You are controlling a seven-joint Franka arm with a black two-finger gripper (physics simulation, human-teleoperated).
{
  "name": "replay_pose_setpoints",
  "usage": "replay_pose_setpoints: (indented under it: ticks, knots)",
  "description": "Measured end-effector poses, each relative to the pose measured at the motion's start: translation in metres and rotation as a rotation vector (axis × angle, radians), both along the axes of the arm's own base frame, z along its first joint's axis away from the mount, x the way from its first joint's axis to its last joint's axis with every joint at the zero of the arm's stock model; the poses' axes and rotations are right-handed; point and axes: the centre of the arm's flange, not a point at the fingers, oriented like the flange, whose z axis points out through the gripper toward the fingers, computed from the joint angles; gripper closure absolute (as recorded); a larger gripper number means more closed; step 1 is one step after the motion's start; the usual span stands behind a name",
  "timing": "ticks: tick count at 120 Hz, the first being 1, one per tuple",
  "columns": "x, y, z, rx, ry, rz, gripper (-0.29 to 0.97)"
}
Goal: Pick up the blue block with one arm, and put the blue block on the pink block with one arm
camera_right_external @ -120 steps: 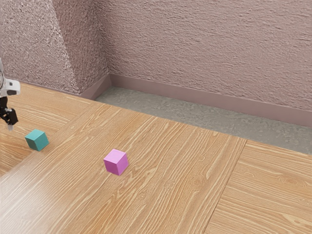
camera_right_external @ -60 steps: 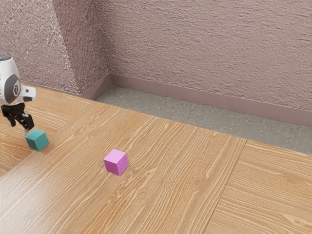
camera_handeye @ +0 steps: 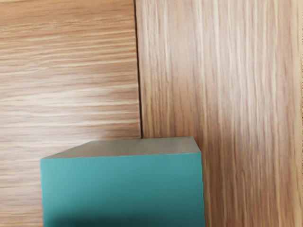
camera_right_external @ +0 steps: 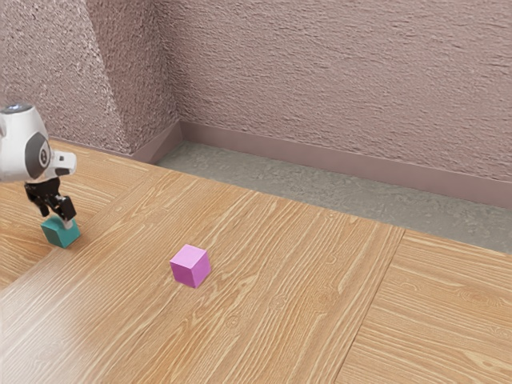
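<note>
The hand (camera_right_external: 56, 213) hung directly over the teal block (camera_right_external: 62, 234), down at the block's top; how wide it stood could not be told. The block sat on the wooden surface (camera_right_external: 280, 312) just beneath the hand. The pink block (camera_right_external: 190, 266) lay well apart from the hand, toward the exterior view's right.

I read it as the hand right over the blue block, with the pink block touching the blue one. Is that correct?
Not quite. The gripper is right over the blue block, but the pink block does not touch it. It stands apart on the table, toward the exterior view's right. The exterior view shows bare wood between them.
</note>
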Motion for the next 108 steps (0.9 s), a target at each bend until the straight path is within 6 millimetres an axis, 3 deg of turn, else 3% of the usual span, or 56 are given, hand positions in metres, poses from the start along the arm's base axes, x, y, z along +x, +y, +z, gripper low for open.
replay_pose_setpoints:
  ticks: [38,62,97,108]
  knots:
    - [-0.002,0.002,-0.011,-0.036,-0.023,0.027,0.07]
    - [-0.005,0.006,-0.020,-0.059,-0.030,0.050,0.25]
    - [-0.002,0.006,-0.038,-0.068,-0.012,0.045,0.28]
    - [0.001,0.005,-0.033,-0.061,-0.018,0.036,0.28]
